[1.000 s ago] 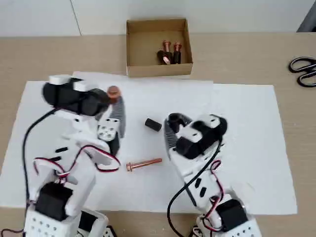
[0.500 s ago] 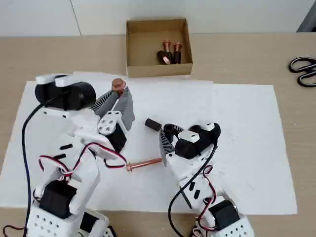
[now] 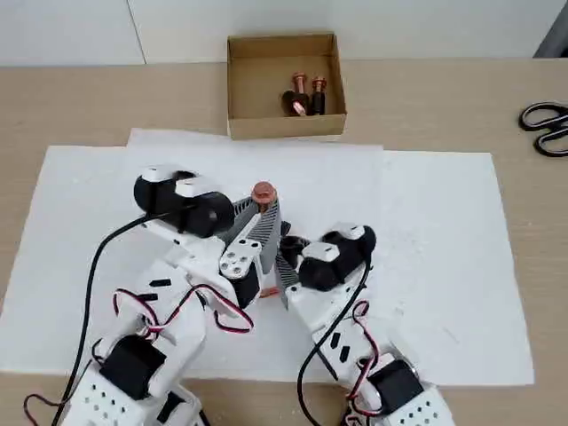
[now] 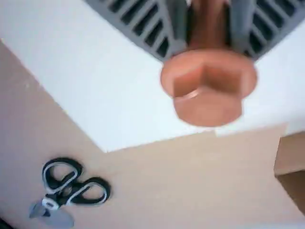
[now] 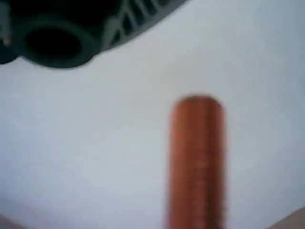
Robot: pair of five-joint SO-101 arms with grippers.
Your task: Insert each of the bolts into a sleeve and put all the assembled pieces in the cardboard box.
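Left end effector [image 3: 264, 209] clamps bolt [image 4: 208, 86], head up, just beside right end effector [image 3: 288, 250], which appears to grip sleeve [image 5: 52, 43]. Spare bolt [image 5: 198, 157] lies on paper beneath. Advice: align shaft with sleeve bore, push slowly, no tilt.

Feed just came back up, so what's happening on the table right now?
The left gripper holds a bolt head up over the paper. Close beside it, the right gripper has a sleeve between its fingers. A second bolt lies on the paper by them. Three assembled pieces are already in the box.
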